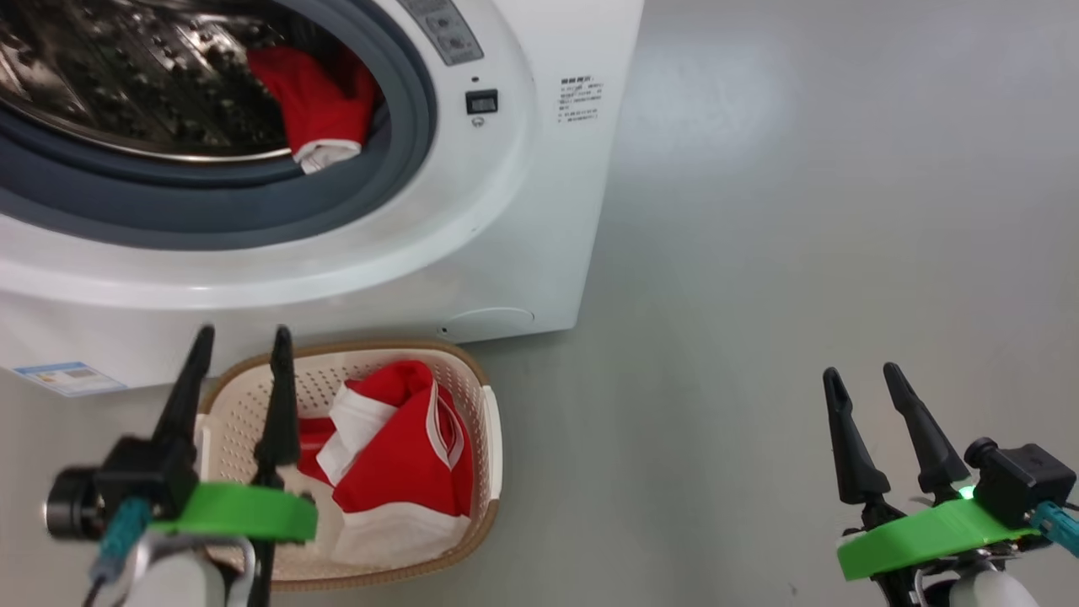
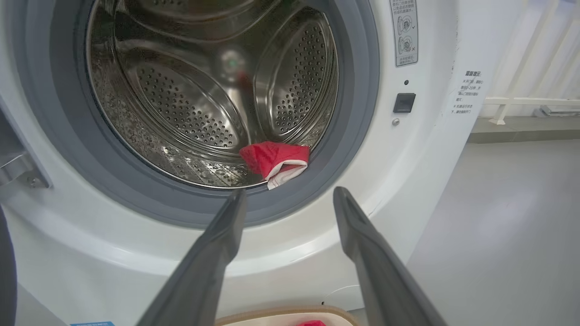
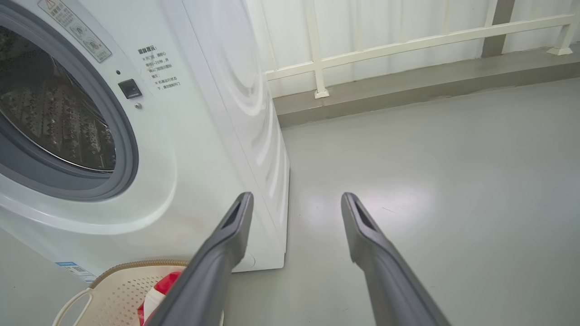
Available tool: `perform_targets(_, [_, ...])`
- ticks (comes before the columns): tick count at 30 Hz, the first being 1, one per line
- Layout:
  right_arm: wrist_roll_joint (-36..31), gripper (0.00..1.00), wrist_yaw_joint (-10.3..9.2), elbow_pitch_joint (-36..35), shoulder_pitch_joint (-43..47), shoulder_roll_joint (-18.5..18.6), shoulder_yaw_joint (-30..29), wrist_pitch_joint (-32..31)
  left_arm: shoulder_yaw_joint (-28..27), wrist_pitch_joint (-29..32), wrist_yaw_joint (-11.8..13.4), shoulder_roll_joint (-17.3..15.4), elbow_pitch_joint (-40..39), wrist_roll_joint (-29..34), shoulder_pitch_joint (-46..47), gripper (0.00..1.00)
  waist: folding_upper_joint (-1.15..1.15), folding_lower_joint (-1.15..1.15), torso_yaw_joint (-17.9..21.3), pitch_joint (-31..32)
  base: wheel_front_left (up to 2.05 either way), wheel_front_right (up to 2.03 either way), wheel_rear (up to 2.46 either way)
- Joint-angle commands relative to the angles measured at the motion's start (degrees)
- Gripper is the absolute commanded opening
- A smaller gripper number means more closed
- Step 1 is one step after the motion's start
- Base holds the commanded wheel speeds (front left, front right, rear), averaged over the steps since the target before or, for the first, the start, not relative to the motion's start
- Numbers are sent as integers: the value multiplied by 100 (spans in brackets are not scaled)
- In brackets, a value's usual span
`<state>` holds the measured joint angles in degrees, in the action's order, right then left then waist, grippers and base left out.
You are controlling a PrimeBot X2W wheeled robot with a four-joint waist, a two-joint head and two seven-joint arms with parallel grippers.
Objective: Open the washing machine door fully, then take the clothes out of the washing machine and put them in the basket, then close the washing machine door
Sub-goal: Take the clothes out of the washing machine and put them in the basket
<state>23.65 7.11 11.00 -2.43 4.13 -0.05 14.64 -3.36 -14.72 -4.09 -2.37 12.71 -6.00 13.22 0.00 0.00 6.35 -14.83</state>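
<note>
Left gripper [image 1: 243,333] near red, white-trimmed clothes [image 1: 396,455]

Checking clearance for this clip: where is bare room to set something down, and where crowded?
Bare floor right of the washing machine and basket, up to the right hand. Crowded: the basket, holding red clothes.

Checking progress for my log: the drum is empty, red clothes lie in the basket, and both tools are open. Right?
No: the drum holds a red garment at its front lip, as the left wrist view shows. The rest stands.
</note>
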Motion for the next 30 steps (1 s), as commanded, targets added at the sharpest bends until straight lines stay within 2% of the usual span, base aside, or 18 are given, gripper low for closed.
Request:
perform_targets(1, [35, 100, 37, -152, -178, 31, 157, 36, -159, -28, -46, -117, 5, 79, 366, 100, 0, 0, 106, -293, 0, 0, 0])
perform_targets(14, [174, 100, 37, -213, -743, -85, 225, 36, -33, -28, -124, -712, 1677, 492, 2791, 100, 0, 0, 524, -1325, 0, 0, 0])
perform_targets(23, [215, 100, 37, -261, -946, -114, 222, 36, 126, -28, -52, -1015, 2777, 672, 4033, 100, 0, 0, 625, -1748, 0, 0, 0])
perform_targets(30, [234, 100, 37, -307, -1082, -121, 221, 36, 283, -28, 39, -1173, 3382, 804, 4650, 100, 0, 0, 680, -2003, 0, 0, 0])
